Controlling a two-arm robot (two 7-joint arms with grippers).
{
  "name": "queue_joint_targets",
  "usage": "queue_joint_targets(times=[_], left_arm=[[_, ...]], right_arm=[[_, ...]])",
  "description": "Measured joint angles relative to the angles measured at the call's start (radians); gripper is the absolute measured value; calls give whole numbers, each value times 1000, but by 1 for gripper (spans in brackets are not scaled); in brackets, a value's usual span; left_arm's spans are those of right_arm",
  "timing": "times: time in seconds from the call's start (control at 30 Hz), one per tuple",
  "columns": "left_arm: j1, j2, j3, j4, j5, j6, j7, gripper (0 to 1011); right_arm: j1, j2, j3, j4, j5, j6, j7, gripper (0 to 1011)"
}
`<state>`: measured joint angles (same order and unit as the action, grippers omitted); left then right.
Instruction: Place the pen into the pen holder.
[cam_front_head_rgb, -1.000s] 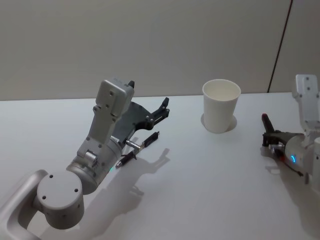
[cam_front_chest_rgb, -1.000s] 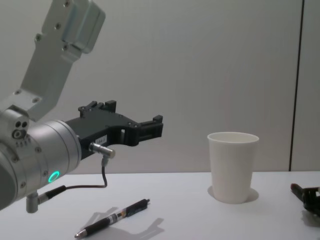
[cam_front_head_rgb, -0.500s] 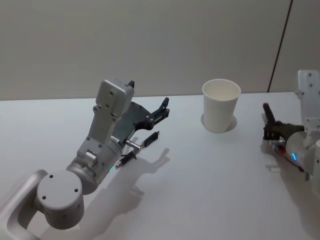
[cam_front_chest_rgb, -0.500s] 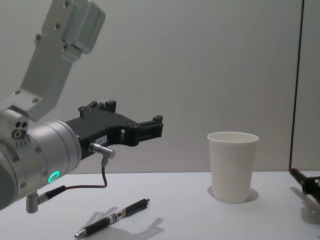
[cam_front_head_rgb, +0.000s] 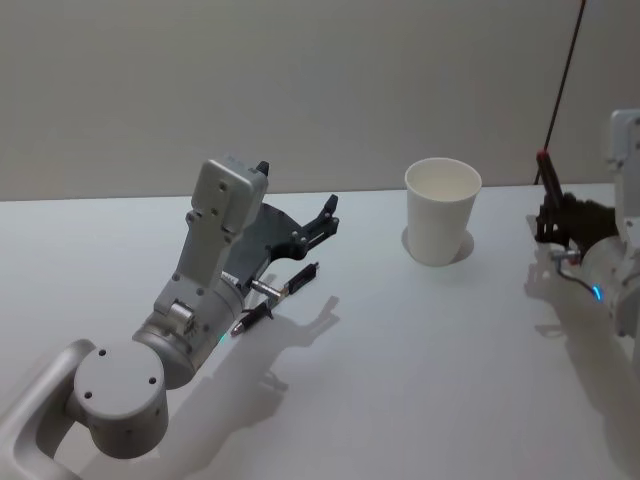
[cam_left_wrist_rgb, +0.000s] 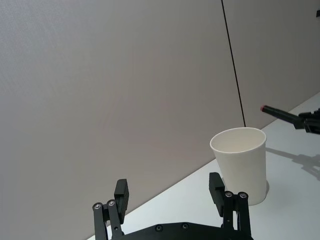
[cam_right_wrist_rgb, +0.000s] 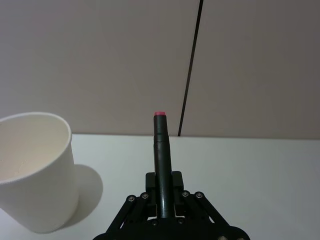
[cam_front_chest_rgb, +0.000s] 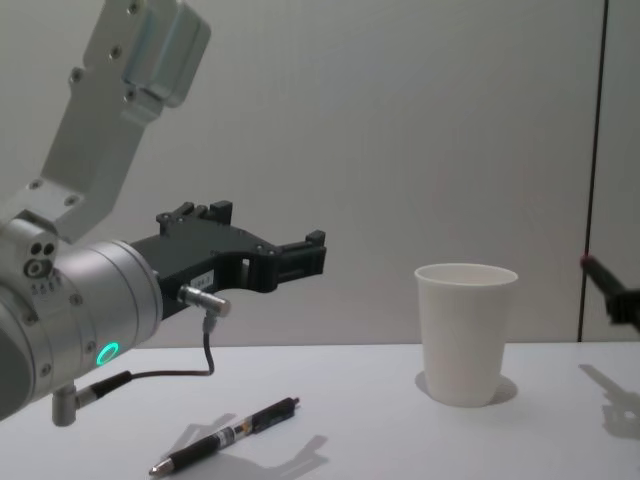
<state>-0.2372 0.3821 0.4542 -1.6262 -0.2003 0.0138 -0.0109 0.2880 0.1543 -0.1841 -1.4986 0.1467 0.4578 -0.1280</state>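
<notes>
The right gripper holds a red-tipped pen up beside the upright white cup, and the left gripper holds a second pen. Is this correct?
No: the left gripper is open and empty; the second pen lies on the table below it, as the chest view shows. The rest is right.

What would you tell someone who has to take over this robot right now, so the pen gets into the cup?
Right gripper: shut on a red-tipped pen, held in the air to the right of the pen holder, red end up, not yet over it.
Left gripper: open, hovering above a second pen that lies on the table.
Done: one pen is picked up.
Left to do: carry it over the holder's mouth, lower it in, let go.
</notes>
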Motion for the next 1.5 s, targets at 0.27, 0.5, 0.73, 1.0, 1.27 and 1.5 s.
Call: queue_joint_targets(times=[0.27,0.5,0.73,1.0,1.27,1.5], left_arm=[[0,0,0,0,0,0,0,1001],[0,0,0,0,0,0,0,1001],[0,0,0,0,0,0,0,1001],[0,0,0,0,0,0,0,1001],[0,0,0,0,0,0,0,1001],[0,0,0,0,0,0,0,1001]], right_arm=[[-6,7,3,-33,-35,-93,21,178],[-4,12,4,-54,-61,-194,55,177],[13,8,0,-53,-85,-297,99,177],[56,-7,-11,-9,-122,-424,155,177],[119,-34,-26,89,-177,-536,198,177],[161,-53,-39,175,-220,-597,215,177]])
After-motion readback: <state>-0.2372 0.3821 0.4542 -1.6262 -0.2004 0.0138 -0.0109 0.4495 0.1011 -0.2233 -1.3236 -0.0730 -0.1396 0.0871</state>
